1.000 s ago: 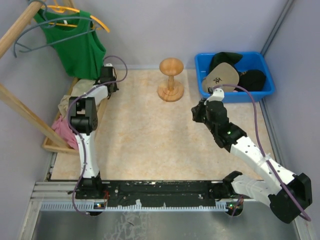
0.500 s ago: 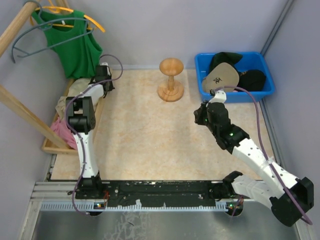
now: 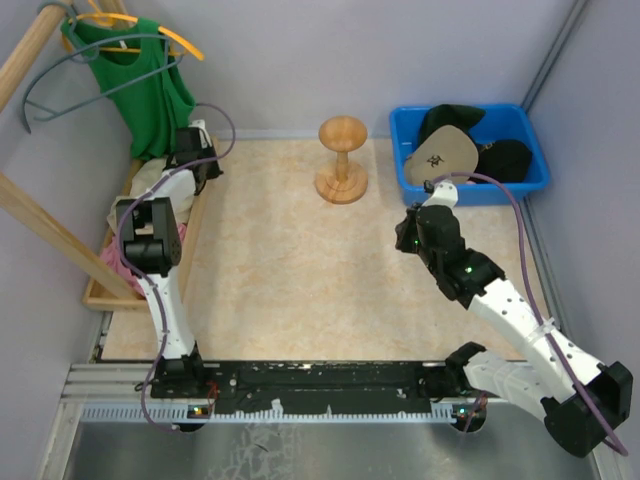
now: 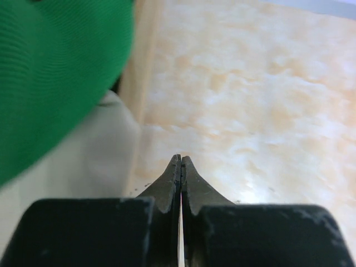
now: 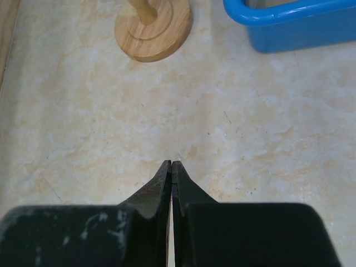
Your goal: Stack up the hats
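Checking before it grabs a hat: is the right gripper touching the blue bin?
Apart. The right wrist view shows the right gripper shut, with a clear stretch of bare tabletop between its tips and the blue bin.

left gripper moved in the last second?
Yes. In the top view the left gripper has turned and risen a little.

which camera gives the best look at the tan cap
Top external: the tan cap lies in plain sight among the darker caps in the blue bin. The right wrist view catches only that bin's wall; the left wrist view shows neither.
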Action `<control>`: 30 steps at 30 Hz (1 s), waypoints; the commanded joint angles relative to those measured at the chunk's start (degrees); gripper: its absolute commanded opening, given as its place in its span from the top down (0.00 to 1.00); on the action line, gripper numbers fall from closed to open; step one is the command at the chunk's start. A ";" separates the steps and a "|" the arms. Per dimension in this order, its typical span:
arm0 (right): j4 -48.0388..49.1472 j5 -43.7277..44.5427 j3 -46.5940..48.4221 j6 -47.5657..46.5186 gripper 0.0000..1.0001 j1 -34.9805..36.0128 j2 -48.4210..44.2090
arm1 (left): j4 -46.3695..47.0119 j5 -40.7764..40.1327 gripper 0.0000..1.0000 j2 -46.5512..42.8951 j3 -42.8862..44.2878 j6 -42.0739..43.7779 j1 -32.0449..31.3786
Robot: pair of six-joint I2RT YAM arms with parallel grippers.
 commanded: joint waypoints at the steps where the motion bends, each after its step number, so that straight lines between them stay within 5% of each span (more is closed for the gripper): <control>1: -0.39 2.60 4.15 -1.43 0.98 -0.28 0.40 | 3.02 7.72 1.00 -9.97 -4.45 -0.20 -4.10; 5: 0.70 0.56 5.07 -2.00 0.87 -0.72 1.28 | -0.27 16.00 1.00 -16.37 -8.71 -3.42 -6.25; 7: 1.07 -1.70 6.05 -2.77 0.70 -1.59 2.63 | -1.12 19.82 0.92 -20.16 -11.89 -5.45 -7.55; 15: 2.86 -22.40 12.62 1.56 0.36 -13.98 12.84 | 4.51 23.28 0.53 -35.94 -27.04 -10.40 -16.26; 21: 8.77 -27.30 16.12 6.57 0.43 -15.66 20.53 | 6.91 24.03 0.45 -33.55 -26.87 -15.78 -18.32; 25: 10.09 -24.96 16.47 10.19 0.39 -16.14 21.79 | 7.36 23.70 0.42 -27.22 -21.43 -17.81 -18.42; 30: 14.73 -27.68 17.56 16.55 0.49 -16.20 29.67 | 6.70 23.00 0.42 -18.87 -14.09 -20.65 -18.33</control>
